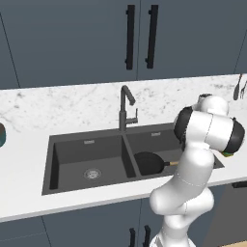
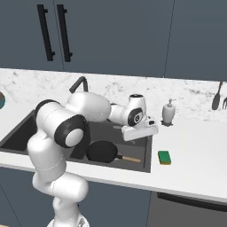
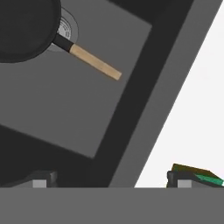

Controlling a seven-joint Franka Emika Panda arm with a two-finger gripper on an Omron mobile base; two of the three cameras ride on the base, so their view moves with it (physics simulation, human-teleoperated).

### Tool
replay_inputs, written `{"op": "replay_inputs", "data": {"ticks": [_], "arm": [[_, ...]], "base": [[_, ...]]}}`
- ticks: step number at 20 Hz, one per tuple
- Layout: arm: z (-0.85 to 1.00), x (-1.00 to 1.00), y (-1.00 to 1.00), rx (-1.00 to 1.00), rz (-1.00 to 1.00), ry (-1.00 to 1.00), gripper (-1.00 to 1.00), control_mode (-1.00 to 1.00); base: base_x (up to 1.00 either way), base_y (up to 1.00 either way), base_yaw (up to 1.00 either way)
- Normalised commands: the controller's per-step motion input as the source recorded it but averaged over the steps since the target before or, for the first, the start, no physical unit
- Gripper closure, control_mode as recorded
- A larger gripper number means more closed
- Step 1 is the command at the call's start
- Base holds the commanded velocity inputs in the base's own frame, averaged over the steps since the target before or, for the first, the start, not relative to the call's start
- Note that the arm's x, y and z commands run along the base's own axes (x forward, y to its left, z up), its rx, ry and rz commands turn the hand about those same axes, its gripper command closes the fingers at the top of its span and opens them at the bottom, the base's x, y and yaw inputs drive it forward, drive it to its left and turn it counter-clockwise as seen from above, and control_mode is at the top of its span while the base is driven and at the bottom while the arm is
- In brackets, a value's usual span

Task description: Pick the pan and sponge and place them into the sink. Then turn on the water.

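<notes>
The black pan [image 1: 149,162] [image 2: 102,151] [image 3: 22,30] lies in the right basin of the dark grey sink [image 1: 72,164] [image 2: 133,147] [image 3: 78,109], its wooden handle pointing toward the sink's right wall. The green and yellow sponge [image 2: 164,157] [image 3: 199,173] rests on the white counter just right of the sink. My gripper [image 2: 139,132] [image 3: 111,179] hangs open and holds nothing above the sink's right rim, between pan and sponge. In the hand view the sponge peeks out beside one fingertip [image 3: 183,179]. The dark faucet [image 1: 124,108] [image 2: 80,83] stands behind the divider; no water runs.
A white soap dispenser [image 2: 168,112] stands on the counter behind the sponge. Dark utensils [image 2: 217,97] [image 1: 239,87] hang at the far right wall. A teal object [image 1: 2,135] sits at the left counter edge. Dark cabinets hang above.
</notes>
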Motion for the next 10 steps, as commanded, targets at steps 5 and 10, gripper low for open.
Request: {"op": "replay_inputs", "data": {"ticks": [5,10], "arm": [[0.0,0.0,-0.41,0.0,0.0,0.0,-1.0,-1.0],[0.03,-0.05,-0.43,0.0,0.0,0.01,-1.0,-1.0]], "base": [[0.0,0.0,0.0],[0.0,0.0,0.0]]}}
